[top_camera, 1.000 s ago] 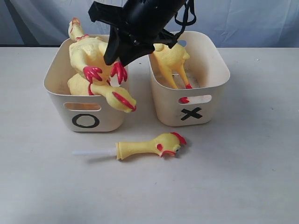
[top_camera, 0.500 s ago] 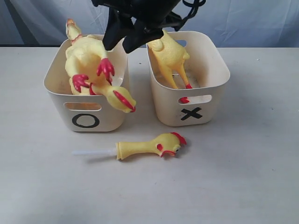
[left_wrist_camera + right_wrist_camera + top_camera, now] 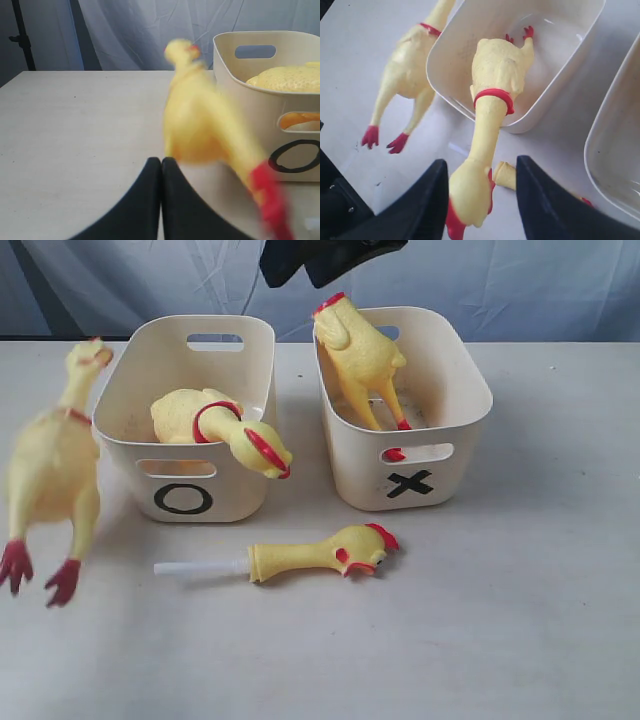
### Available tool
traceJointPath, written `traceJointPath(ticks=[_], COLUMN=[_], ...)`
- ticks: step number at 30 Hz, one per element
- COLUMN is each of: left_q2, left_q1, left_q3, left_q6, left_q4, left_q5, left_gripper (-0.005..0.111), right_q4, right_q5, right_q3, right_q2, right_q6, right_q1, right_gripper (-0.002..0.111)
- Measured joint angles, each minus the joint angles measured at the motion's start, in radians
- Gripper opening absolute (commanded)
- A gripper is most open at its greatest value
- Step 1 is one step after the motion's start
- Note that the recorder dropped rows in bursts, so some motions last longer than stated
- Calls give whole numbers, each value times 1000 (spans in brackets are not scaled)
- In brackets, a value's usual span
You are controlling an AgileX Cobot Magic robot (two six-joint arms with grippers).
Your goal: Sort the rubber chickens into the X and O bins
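Arms: right gripper [image 3: 481, 167] high over gap between bins, jaws spread, empty; left gripper [image 3: 161, 165] low over table [image 3: 75, 125], jaws pressed together, empty. Blurred chicken [image 3: 50, 470] outside beside O bin, another chicken [image 3: 190, 412] inside, head over rim.

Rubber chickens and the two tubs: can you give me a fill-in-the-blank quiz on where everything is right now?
The yellow bumpy rubber chicken with its head drooping over the rim lies in the cream-white plastic tub marked ___.
The headless yellow chicken body sits legs-down in the other cream-white tub, marked ___.
The yellow head-and-neck piece lies on the pale table with a ___ tube sticking out.
The whole red-footed yellow chicken is outside both tubs, beside the one marked ___.
Missing words: O; X; white; O.
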Motion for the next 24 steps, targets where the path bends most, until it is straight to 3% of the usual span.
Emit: traceJointPath(ticks=[10,19,24], left_q2=[0,0,0], left_q1=[0,0,0], left_q3=[0,0,0], left_q6=[0,0,0], left_q4=[0,0,0], left_q5=[0,0,0], left_gripper=[0,0,0], right_q4=[2,17,136], right_q5=[2,3,1], right_q3=[117,122,122], right_q2=[-2,-2,-2], right_q6=[-7,-14,-32], right_q1=[0,0,0], right_gripper=[42,42,42])
